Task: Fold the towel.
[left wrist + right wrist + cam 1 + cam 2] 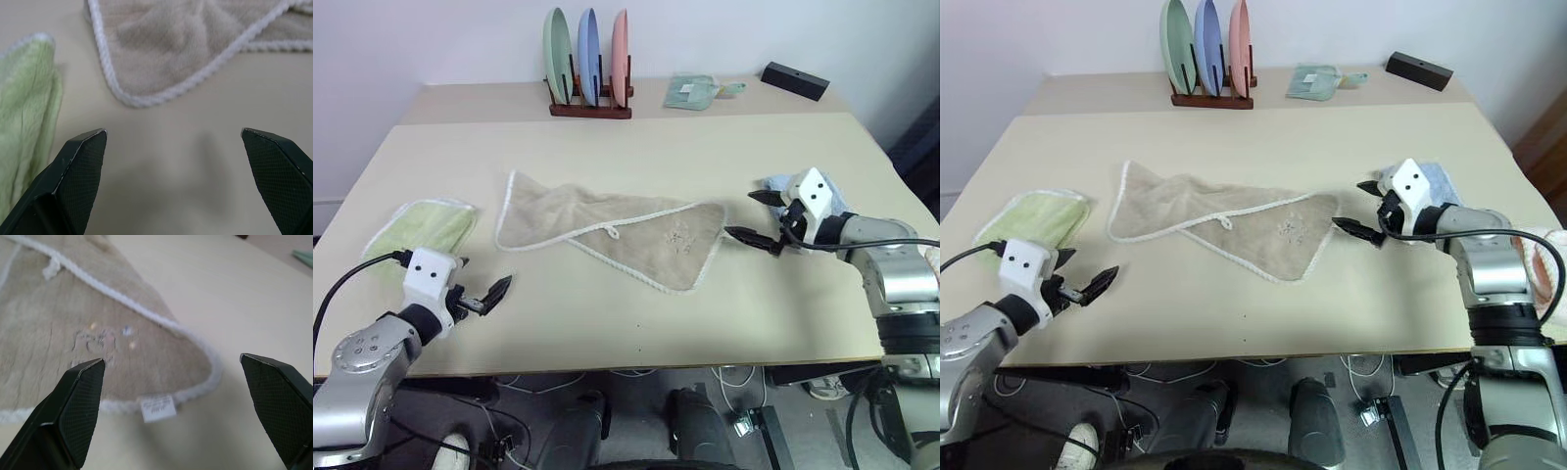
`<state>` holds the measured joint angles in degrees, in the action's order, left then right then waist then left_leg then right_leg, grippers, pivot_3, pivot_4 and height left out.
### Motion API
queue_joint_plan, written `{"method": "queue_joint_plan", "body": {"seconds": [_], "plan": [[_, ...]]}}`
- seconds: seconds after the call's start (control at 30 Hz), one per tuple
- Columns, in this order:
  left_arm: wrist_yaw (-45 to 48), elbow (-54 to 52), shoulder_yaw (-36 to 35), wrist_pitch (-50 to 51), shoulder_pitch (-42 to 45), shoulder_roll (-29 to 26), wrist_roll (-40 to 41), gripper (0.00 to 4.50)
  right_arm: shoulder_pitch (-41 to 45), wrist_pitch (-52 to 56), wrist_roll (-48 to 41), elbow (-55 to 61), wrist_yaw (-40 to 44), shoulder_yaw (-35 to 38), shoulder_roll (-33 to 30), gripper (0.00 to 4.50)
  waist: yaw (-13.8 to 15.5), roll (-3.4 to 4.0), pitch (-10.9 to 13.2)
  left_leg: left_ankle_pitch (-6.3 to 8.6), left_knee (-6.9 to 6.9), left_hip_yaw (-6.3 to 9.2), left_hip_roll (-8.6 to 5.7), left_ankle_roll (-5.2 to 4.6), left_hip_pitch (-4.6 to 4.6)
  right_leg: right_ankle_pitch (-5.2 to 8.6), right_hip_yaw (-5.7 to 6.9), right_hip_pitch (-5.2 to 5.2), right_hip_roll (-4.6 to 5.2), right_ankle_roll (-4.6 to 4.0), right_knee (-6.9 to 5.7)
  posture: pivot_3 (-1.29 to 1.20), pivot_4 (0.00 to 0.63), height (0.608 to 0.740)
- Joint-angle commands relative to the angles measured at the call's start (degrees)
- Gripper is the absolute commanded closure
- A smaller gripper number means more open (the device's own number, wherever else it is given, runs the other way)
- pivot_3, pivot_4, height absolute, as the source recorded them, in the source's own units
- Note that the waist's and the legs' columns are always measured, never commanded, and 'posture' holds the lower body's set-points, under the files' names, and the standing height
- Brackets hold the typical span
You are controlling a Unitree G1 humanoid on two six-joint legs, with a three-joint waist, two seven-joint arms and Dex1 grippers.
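The beige towel (607, 230) with white corded edging lies crumpled and partly folded over itself in the middle of the table, its small white loop on top. My left gripper (481, 279) is open, hovering near the table's front left, a short way before the towel's (186, 44) left corner. At the towel's right end my right gripper (744, 215) is also open and holds nothing. Its wrist view shows the towel's rounded corner (73, 333), with the faint embroidery and a small white tag, lying just ahead of the right fingers.
A folded light green towel (421, 225) lies at the left, close to my left gripper. A light blue cloth (842, 201) sits under my right wrist. At the back stand a plate rack (590, 73), a small pale green dustpan with a brush and a black box (794, 80).
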<state>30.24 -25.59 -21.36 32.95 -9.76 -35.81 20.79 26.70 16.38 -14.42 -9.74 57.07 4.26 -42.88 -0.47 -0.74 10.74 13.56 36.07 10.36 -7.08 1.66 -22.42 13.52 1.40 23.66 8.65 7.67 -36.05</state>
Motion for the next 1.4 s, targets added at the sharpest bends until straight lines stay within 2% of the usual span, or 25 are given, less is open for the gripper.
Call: {"method": "queue_joint_plan", "body": {"seconds": [0.03,0.37,0.57,0.67,0.77,1.0,1.17,1.27,1.4], "plan": [[-0.31,-1.53,-1.38,-0.59,0.64,-0.73,-0.05,0.02,-1.19,1.14,-1.02,4.78,-0.38,0.24,-0.02,0.00,0.01,0.00,0.00,0.00,0.00,-0.02,0.00,0.00,0.00,0.00,-0.02,0.00,0.00,0.00,0.00,0.00,0.150,0.740],[-2.98,-3.32,1.00,-1.68,2.35,0.35,-2.21,0.02,1.30,-0.32,-0.16,3.32,-1.29,-2.84,4.39,0.00,-0.04,0.00,0.00,0.01,-0.02,-0.18,0.02,-0.01,0.01,-0.01,-0.13,0.06,-0.01,0.01,0.00,0.00,0.150,0.740],[-0.41,-2.47,3.48,-2.71,2.80,-1.78,-3.52,0.02,0.23,2.79,-2.22,5.72,-1.24,-3.17,5.88,0.00,0.04,-0.01,0.01,0.02,-0.03,-0.34,0.02,-0.02,0.01,-0.01,-0.16,0.07,-0.01,0.01,0.01,0.00,0.150,0.740],[0.25,2.28,9.45,-6.11,5.46,-7.55,-11.82,0.02,-0.41,3.75,-2.22,7.55,-2.25,-3.58,6.92,0.00,0.17,0.00,0.01,0.02,-0.04,-0.38,0.03,-0.02,0.01,-0.01,-0.18,0.10,-0.04,0.00,-0.01,0.00,0.150,0.740],[0.68,7.30,12.02,-9.07,8.73,-9.53,-14.62,0.02,-0.88,3.76,-1.63,8.90,-4.05,-3.77,7.92,0.00,0.11,0.01,0.01,0.02,-0.06,-0.44,0.03,-0.03,0.01,-0.01,-0.26,0.13,-0.04,0.00,0.00,0.00,0.150,0.740],[5.64,24.49,19.16,-17.79,19.40,-9.49,-18.59,0.02,-2.21,3.78,-2.00,11.47,-8.15,-2.89,9.41,0.00,0.02,0.01,0.01,0.06,-0.09,-0.54,0.01,-0.10,-0.02,-0.07,-0.60,0.36,-0.05,0.11,-0.03,0.00,0.150,0.740],[7.69,40.52,25.40,-27.38,29.38,-9.45,-24.88,0.02,-4.82,3.96,-2.34,14.20,-10.41,-2.12,9.65,0.00,0.92,0.08,-0.03,0.05,-0.03,-0.61,0.01,-0.10,0.01,-0.16,-0.66,0.36,-0.07,0.14,-0.08,0.00,0.150,0.740],[7.52,48.02,26.31,-31.20,34.54,-8.17,-25.60,0.82,-6.01,4.27,-2.37,15.88,-11.31,-2.49,9.98,0.00,1.09,0.10,-0.05,0.04,-0.01,-0.66,0.01,-0.10,0.05,-0.19,-0.73,0.36,-0.07,0.16,-0.08,0.00,0.150,0.740],[8.44,52.22,26.78,-34.68,36.67,-7.97,-26.13,2.83,-6.77,5.28,-2.56,18.02,-12.35,-2.55,10.10,0.00,0.70,0.10,-0.05,0.04,-0.05,-0.72,0.01,-0.11,0.05,-0.20,-0.79,0.41,-0.09,0.17,-0.09,0.00,0.150,0.740]]}}
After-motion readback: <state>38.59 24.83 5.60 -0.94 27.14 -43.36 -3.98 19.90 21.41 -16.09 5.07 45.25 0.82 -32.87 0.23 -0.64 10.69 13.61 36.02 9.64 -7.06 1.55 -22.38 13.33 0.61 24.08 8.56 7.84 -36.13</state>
